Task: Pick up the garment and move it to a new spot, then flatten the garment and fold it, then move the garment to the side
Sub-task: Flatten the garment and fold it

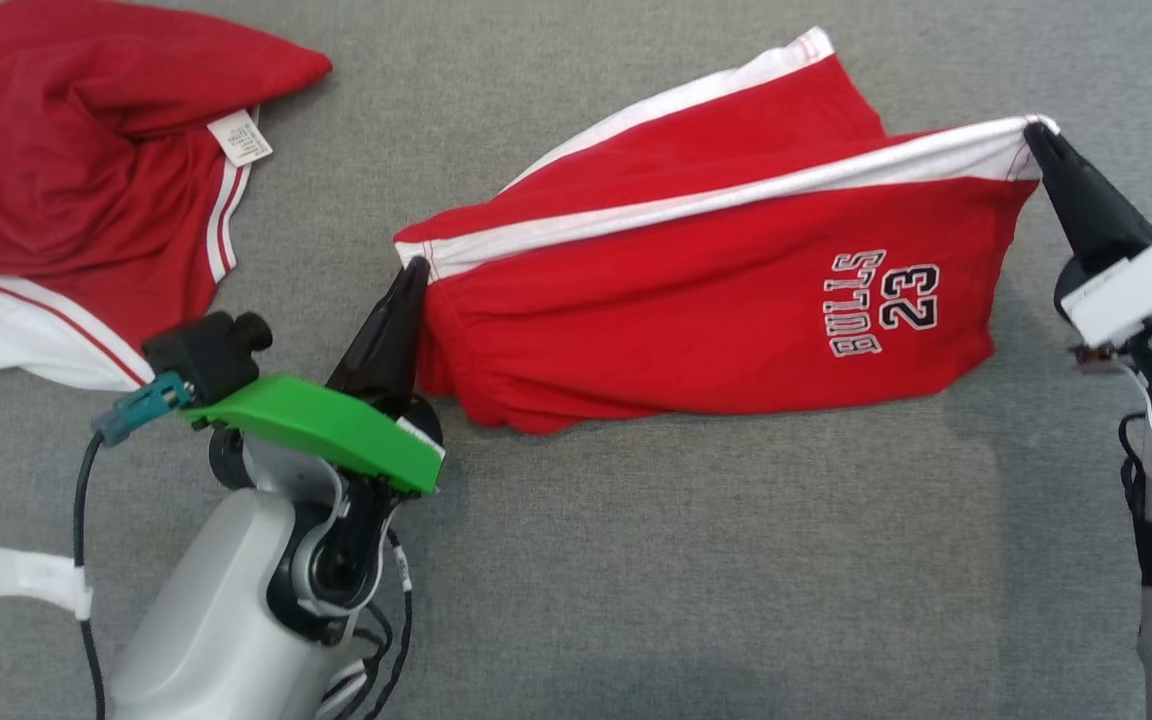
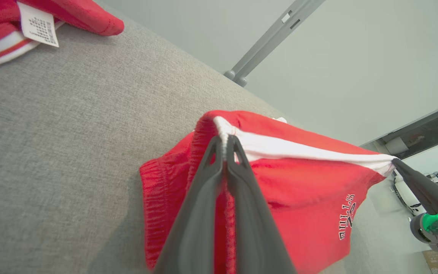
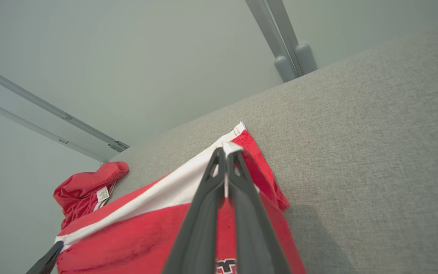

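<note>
Surface: grey woven upholstery (image 1: 636, 560), coarse and flat, under the shorts (image 1: 696, 320).
Room: plain pale wall (image 2: 337, 57) beyond the shorts; a slanted grey metal post (image 3: 280, 38) stands past them.
Garment: soft red jersey shorts with a white side stripe and "BULLS 23" print, stretched between both grippers, lower edge resting on the upholstery.
Left gripper (image 1: 414, 268): dark tapered fingers pinched on the shorts' gathered waistband corner.
Right gripper (image 1: 1036, 130): clamped on the shorts' white-striped hem corner.
Other: crumpled red-and-white cloth (image 1: 66, 150), well apart from the shorts.
</note>
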You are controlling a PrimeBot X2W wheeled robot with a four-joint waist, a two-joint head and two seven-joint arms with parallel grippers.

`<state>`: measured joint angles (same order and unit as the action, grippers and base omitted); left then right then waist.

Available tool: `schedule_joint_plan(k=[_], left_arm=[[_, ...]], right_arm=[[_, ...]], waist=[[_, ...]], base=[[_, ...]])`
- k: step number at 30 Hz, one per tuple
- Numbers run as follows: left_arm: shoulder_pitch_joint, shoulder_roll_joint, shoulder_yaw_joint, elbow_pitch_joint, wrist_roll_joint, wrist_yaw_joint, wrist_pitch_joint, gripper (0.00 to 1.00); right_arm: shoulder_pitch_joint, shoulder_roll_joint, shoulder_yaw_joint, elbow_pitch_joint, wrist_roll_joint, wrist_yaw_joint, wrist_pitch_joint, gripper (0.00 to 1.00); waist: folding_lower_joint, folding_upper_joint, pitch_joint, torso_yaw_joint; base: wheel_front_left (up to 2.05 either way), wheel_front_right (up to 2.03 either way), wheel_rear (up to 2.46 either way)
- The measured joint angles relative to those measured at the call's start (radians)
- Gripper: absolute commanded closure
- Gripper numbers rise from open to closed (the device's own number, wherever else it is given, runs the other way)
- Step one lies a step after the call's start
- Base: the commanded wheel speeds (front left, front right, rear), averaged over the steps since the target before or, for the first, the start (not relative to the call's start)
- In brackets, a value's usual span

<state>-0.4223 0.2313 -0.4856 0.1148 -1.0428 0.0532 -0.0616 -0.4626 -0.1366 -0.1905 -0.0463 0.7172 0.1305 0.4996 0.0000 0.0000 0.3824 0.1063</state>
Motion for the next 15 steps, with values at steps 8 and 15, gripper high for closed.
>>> schedule_joint_plan(k=[8, 15], left_arm=[[-0.133, -0.087, -0.012, 0.183, 0.029, 0.0, -0.036, 1.0], [-0.165, -0.119, -0.026, 0.249, 0.032, 0.002, -0.037, 1.0]], right_arm=[[-0.209, -0.054, 0.04, 0.242, -0.09, 0.0, -0.058, 1.0], [-0.293, -0.093, 0.067, 0.341, -0.107, 0.0, -0.063, 1.0]], waist=[[0.0001, 0.0, 0.085, 0.084], [0.0001, 0.0, 0.103, 0.143]], base=[[0.0, 0.0, 0.0], [0.0, 0.0, 0.0]])
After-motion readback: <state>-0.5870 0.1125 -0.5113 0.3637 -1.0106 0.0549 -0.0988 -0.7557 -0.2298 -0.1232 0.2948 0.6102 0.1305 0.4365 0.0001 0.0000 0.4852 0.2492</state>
